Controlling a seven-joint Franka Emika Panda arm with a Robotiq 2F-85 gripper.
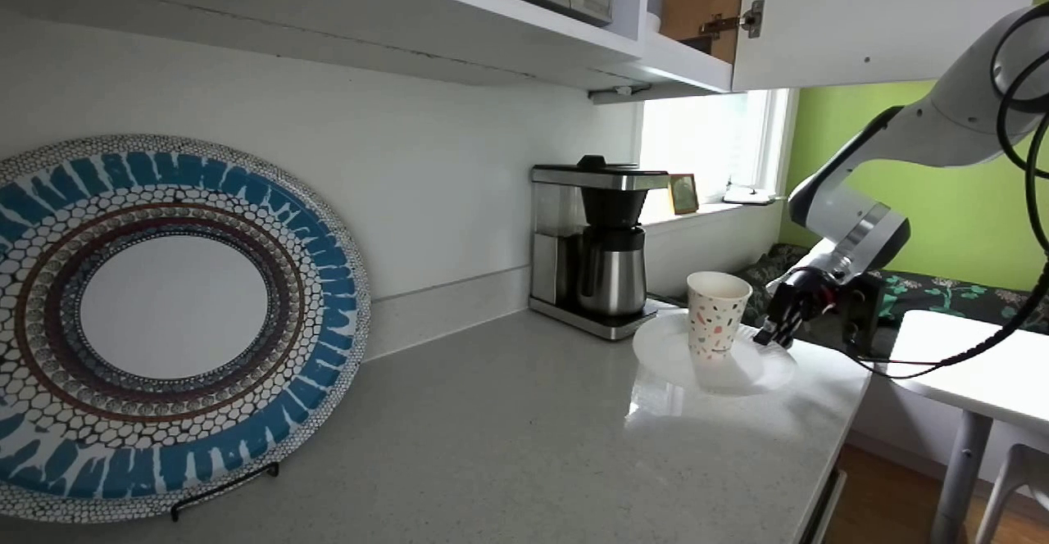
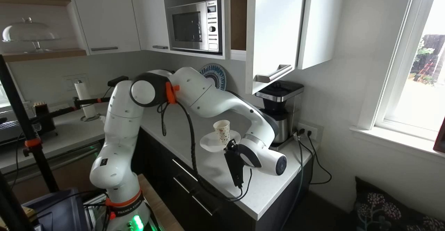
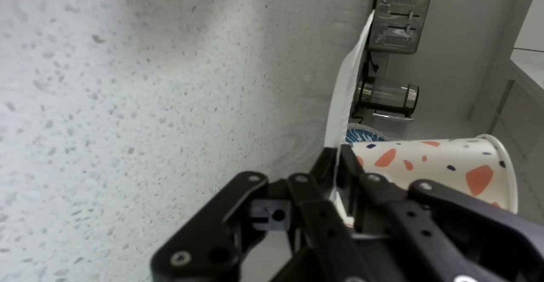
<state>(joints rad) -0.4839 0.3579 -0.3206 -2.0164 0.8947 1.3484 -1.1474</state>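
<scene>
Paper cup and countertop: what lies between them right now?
The white paper plate lies between the patterned paper cup and the countertop, as both exterior views show; in the wrist view the gripper pinches the plate's edge.

the plate, white and round, rim pinched, looks raised above the desk, set back from the front edge and outer corner. on it stands the cup, cream with orange and dark specks, mouth up.

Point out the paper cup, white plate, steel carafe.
Paper cup (image 3: 440,164): wrist view, patterned side wall.
White plate (image 1: 662,351): in an exterior view, bare surface beside the cup.
Steel carafe (image 1: 611,282): in an exterior view, metal body.
</scene>
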